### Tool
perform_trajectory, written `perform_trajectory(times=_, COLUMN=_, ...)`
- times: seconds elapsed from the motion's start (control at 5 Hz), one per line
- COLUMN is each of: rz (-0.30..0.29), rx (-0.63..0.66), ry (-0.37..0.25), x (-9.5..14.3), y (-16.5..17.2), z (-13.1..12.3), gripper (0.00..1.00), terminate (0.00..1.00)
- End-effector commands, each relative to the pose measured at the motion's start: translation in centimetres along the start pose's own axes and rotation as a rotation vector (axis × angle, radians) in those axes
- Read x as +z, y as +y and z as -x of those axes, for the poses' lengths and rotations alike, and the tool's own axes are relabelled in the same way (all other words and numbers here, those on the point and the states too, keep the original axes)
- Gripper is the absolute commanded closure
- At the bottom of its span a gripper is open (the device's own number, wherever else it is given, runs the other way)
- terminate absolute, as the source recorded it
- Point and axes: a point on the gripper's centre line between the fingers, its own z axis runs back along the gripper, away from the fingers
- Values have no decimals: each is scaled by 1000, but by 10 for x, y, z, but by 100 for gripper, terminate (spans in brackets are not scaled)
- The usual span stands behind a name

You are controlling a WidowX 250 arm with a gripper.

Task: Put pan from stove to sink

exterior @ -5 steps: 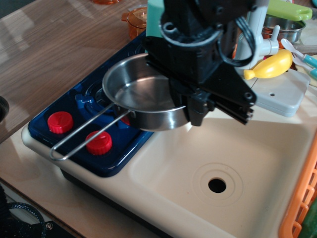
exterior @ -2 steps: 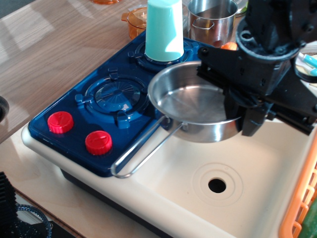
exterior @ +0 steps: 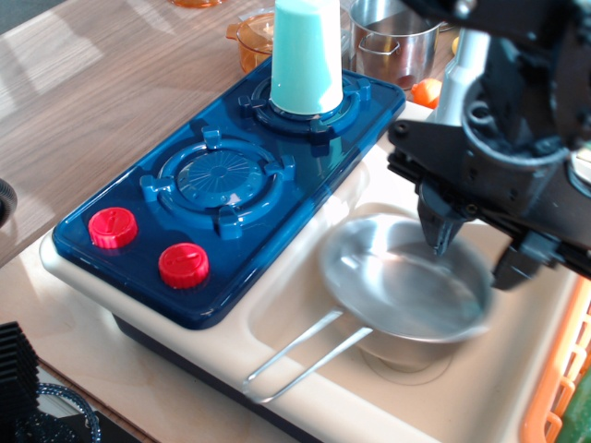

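Note:
The shiny steel pan [exterior: 406, 295] sits low inside the cream sink [exterior: 282, 314]. It looks blurred, and its wire-loop handle [exterior: 295, 362] reaches over the sink's front rim. It covers the drain hole. My black gripper [exterior: 476, 254] hangs over the pan's far right rim with its jaws apart. One fingertip [exterior: 437, 242] points down into the pan and the other [exterior: 517, 266] is outside the rim, neither gripping it. The dark blue stove [exterior: 120, 198] with two red knobs is to the left, and its front burner is bare.
A teal cup [exterior: 307, 55] stands on the stove's back burner. A taller steel pot [exterior: 392, 37], an orange ball [exterior: 427, 92] and an orange lidded pot [exterior: 249, 32] stand behind. The grey faucet [exterior: 457, 74] rises by my arm. An orange basket [exterior: 554, 388] borders the sink's right side.
The pan went from the stove to the right over the sink and then down into the basin. My jaws have opened and let go of its rim.

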Motion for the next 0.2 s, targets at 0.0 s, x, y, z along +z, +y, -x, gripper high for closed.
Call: perform_trajectory(times=0.0, rz=11, rx=10, ry=-28, x=7, y=-2, z=-7, gripper=0, terminate=100)
